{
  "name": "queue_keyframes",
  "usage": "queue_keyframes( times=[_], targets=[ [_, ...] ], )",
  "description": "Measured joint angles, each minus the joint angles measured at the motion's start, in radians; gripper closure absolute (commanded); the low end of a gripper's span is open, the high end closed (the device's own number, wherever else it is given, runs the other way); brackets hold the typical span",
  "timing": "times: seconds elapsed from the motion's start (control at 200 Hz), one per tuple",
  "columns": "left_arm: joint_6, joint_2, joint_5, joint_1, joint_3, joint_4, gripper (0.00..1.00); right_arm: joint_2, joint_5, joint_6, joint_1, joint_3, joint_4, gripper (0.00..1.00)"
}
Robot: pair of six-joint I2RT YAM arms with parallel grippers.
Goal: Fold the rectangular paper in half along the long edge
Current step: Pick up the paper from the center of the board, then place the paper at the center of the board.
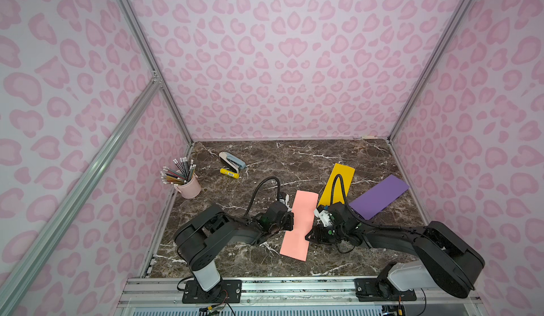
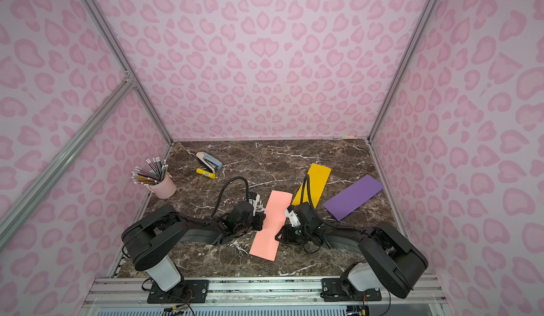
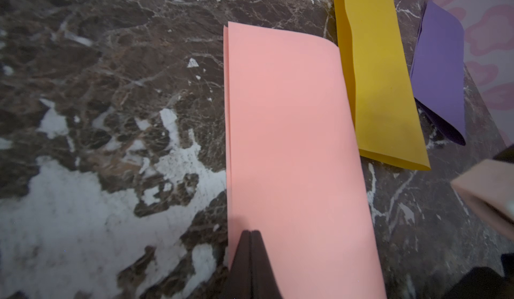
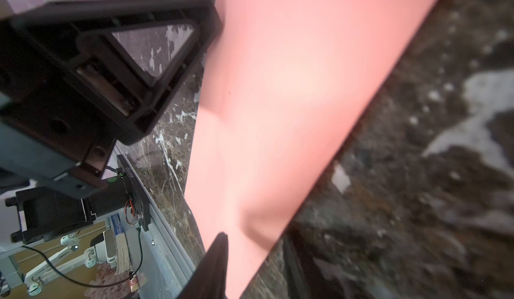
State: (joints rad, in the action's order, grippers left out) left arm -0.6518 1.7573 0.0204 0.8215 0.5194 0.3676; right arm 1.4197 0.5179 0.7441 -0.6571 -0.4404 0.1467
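The pink paper [image 1: 298, 226] lies on the bench [image 1: 294, 158] between my two arms, already doubled over lengthwise. The left wrist view shows its two long open edges stacked almost flush, and the opposite side curls over as a soft, rounded fold.

My left gripper [image 3: 251, 236] is clenched with nothing in it. Its joined tips press down on the top layer just inside the open edges, which I judge is there to pin the layers so they cannot slide apart.

My right gripper [image 4: 256, 235] sits at the folded side with its jaws parted. The fold lies loose between them, with a small dent in the paper just beside them. I read that as being placed to flatten the crease, which looks unfinished towards the far end.

Both arms reach in low and nearly level over the bench, one from each side, and meet near the paper's middle. In both top views the left wrist tips down onto the sheet. The right gripper [image 1: 309, 236] lies close to the surface, pointing across at the paper.
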Motion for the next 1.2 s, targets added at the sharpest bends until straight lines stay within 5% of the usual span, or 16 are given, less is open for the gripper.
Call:
queue_keyframes(
  times=[0.295,0.49,0.69,0.725,0.78,1.085,1.2],
  targets=[
    [0.0,-0.005,0.007,0.004,0.017,-0.037,0.96,0.006,-0.066,0.024,0.0,-0.011,0.001,1.0],
    [-0.004,-0.039,0.011,0.005,0.026,-0.087,0.96,-0.023,-0.084,0.024,0.0,-0.04,-0.039,1.0],
    [-0.005,-0.264,0.046,0.006,0.05,-0.361,0.41,-0.032,-0.085,-0.013,0.005,-0.148,-0.117,1.0],
    [-0.004,-0.324,0.061,0.005,0.063,-0.389,0.18,-0.028,-0.084,-0.025,0.01,-0.178,-0.14,1.0],
    [0.002,-0.427,0.089,0.0,0.084,-0.424,0.0,-0.013,-0.087,-0.046,0.025,-0.219,-0.154,1.0],
    [0.026,-0.962,0.241,-0.048,0.132,-0.643,0.04,0.158,-0.084,-0.191,0.25,-0.409,-0.285,1.0],
    [0.037,-1.082,0.312,-0.055,0.085,-0.696,0.04,0.208,-0.087,-0.236,0.333,-0.443,-0.332,0.68]
  ],
)
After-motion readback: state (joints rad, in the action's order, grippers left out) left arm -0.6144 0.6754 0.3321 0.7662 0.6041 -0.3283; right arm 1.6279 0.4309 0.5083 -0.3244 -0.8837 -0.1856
